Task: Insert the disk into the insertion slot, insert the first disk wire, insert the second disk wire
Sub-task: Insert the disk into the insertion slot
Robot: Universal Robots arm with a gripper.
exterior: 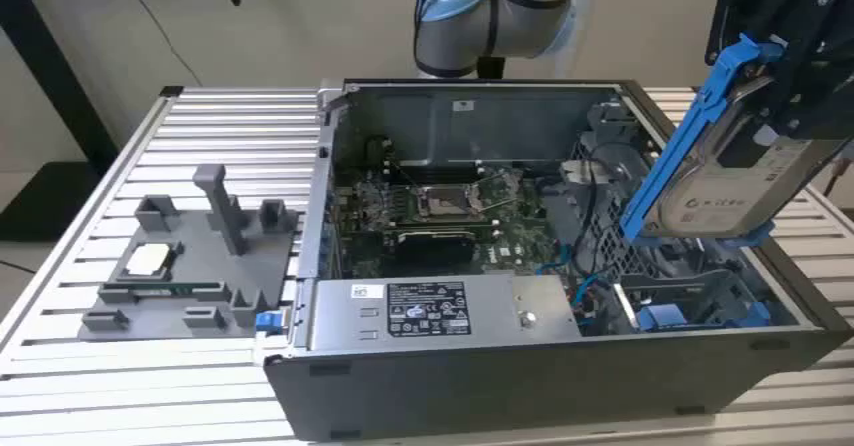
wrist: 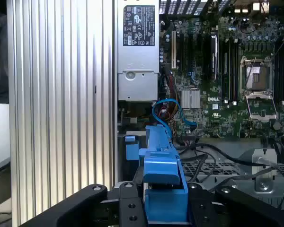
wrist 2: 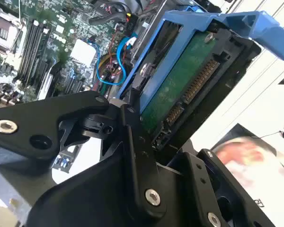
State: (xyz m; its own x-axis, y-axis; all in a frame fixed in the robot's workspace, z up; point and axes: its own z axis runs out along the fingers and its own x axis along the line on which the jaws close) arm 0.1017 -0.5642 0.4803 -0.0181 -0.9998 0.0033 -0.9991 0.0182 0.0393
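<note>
Holding the disk [exterior: 721, 191] in claw [exterior: 790, 86].

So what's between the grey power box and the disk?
A looped blue cable lies between the power box and the disk, with a few darker wires around it. That shows in the first wrist view.

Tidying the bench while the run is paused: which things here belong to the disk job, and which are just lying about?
Job:
the disk, held in the gripper
the insertion slot

Lying about:
grey fixture tray
power-supply box
motherboard
</note>
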